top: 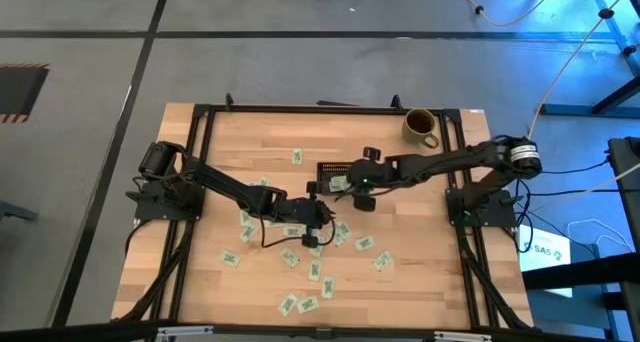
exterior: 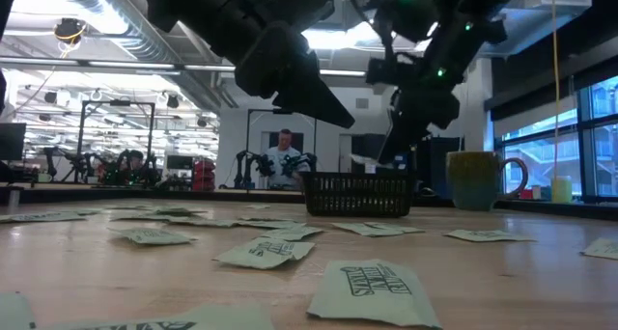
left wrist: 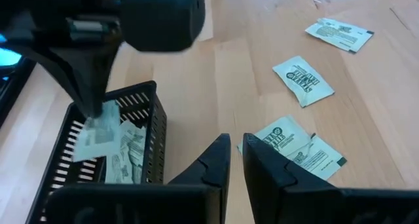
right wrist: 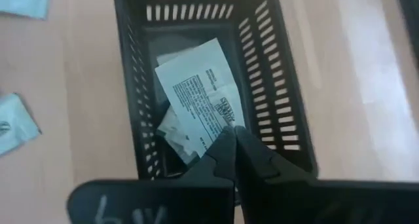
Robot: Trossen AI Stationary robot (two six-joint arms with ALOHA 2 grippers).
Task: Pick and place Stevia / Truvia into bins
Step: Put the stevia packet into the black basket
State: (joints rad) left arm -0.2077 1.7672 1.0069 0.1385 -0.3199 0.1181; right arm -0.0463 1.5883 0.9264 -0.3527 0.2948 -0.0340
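Right hand (right wrist: 234, 140) pinches 1 packet (right wrist: 200, 93) over the black tray (right wrist: 275, 86) — left hand (left wrist: 236, 160) pressed together nearby.

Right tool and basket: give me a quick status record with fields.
right tool: over the black basket, shut on a packet
basket contents: a few packets already inside
left tool: beside the basket, near-shut, nothing in it
loose packets: many scattered on the table
mug: far right corner, apart
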